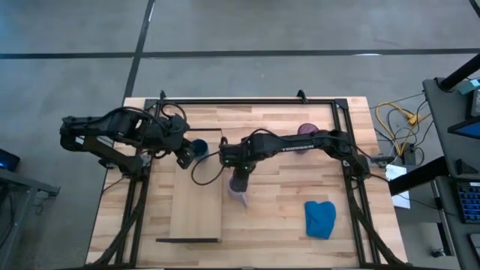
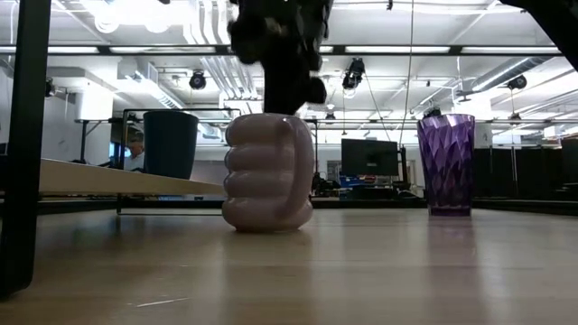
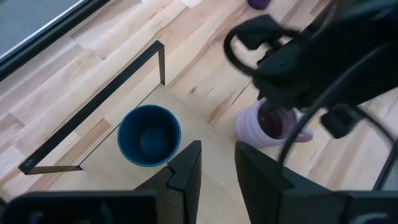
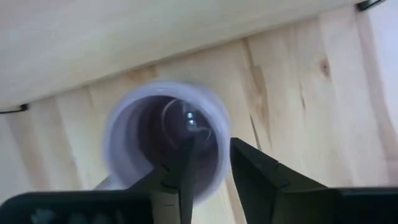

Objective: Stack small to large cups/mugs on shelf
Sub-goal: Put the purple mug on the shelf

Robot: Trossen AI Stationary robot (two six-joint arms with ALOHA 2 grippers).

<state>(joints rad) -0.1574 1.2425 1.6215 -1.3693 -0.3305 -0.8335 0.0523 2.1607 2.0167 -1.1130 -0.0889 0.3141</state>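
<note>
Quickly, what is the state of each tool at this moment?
Left tool: open, empty, well above the small dark blue cup on the shelf.
Right tool: open, straddling the pale lilac mug rim, not yet closed.

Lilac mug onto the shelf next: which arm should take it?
Right. The right gripper is directly over the lilac mug, fingers straddling its rim, beside the shelf. The left gripper is well above the blue cup already on the shelf.
</note>
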